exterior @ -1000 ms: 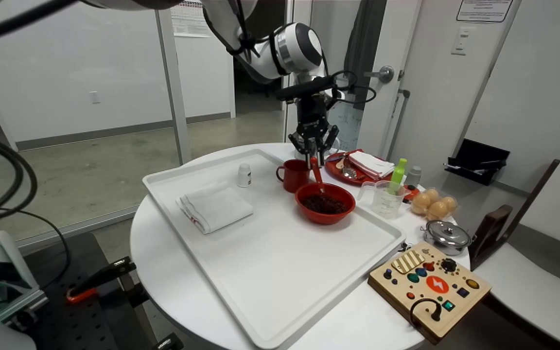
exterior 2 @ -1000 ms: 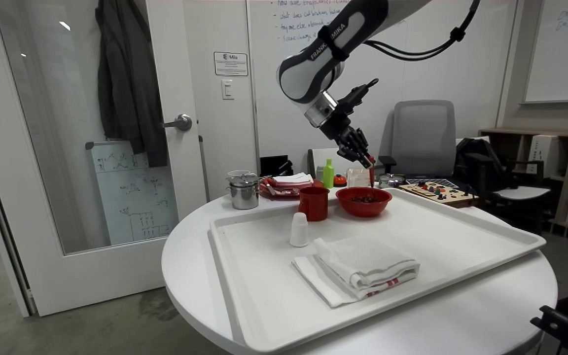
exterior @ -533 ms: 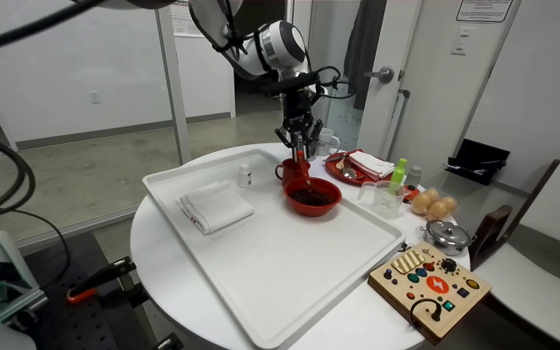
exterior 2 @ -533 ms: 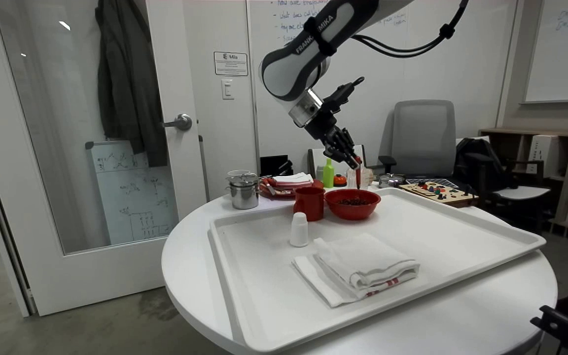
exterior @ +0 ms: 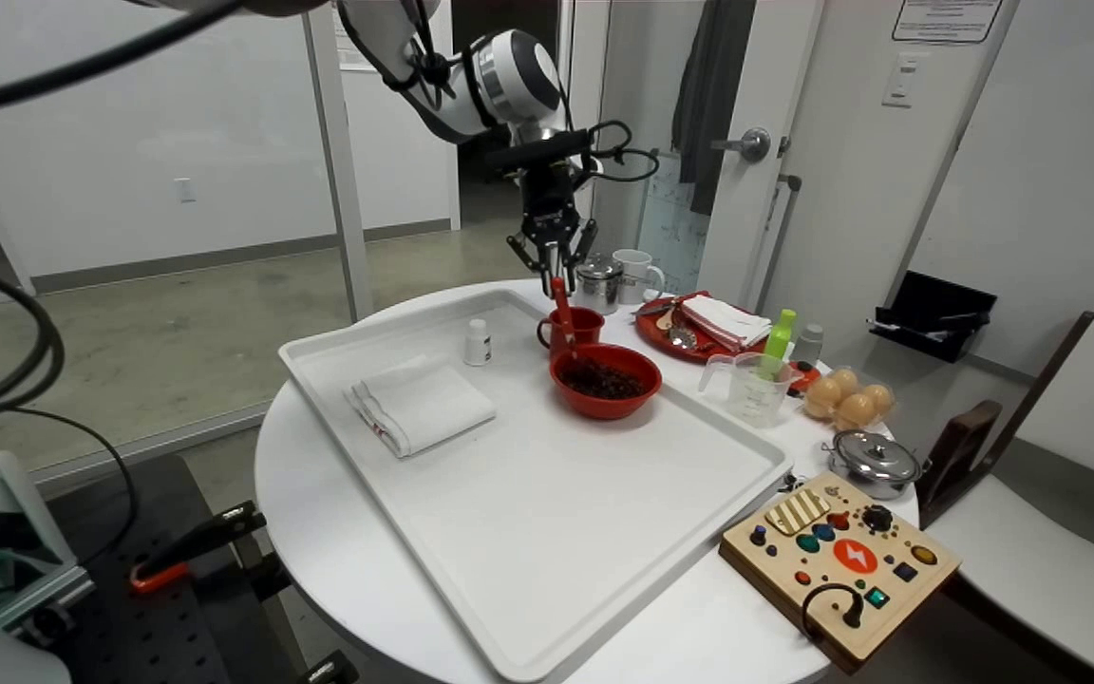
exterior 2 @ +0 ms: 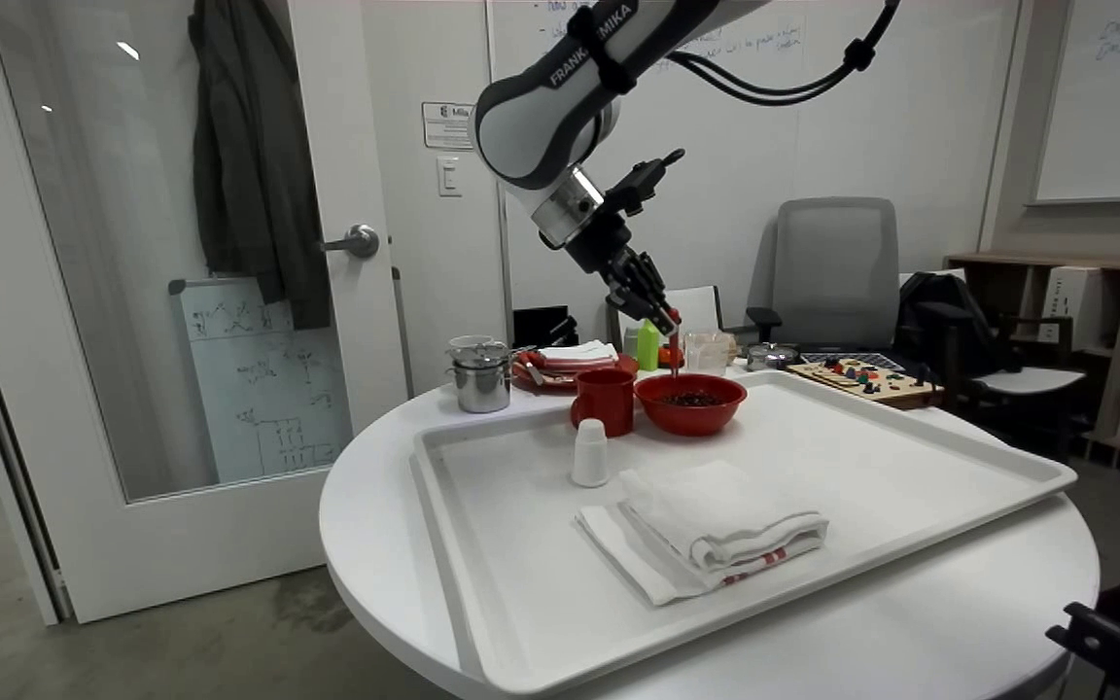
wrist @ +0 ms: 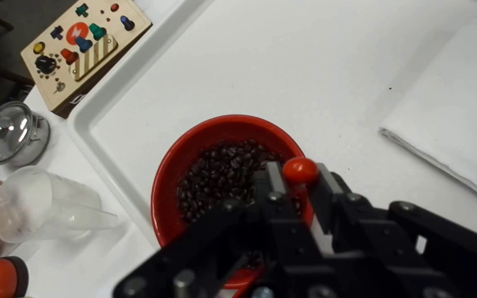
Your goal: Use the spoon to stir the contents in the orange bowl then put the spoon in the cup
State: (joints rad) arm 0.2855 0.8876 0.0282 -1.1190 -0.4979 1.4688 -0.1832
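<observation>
My gripper (exterior: 555,277) is shut on the upper end of the spoon (exterior: 563,313). The handle's red round tip (wrist: 300,169) shows between the fingers in the wrist view. The spoon slants down into the orange bowl (exterior 2: 691,420) at the side near the cup; its lower end is hidden by the rim and the dark beans (wrist: 222,178). The bowl's red rim (wrist: 238,118) lies under the gripper in the wrist view. The red cup (exterior 2: 605,402) stands upright beside the bowl, touching or nearly touching it, and shows behind the spoon (exterior: 589,324).
A white tray (exterior: 556,551) carries the bowl, the cup, a small white bottle (exterior: 478,342) and a folded white cloth (exterior: 422,404). A red plate with cutlery (exterior: 699,332), a measuring cup (exterior: 756,389), metal pots (exterior: 875,461) and a wooden button board (exterior: 837,570) stand around it.
The gripper and spoon have moved left in both exterior views. The bowl has slid left with them toward the cup, mostly in the first half second. The cup has shifted slightly left.
</observation>
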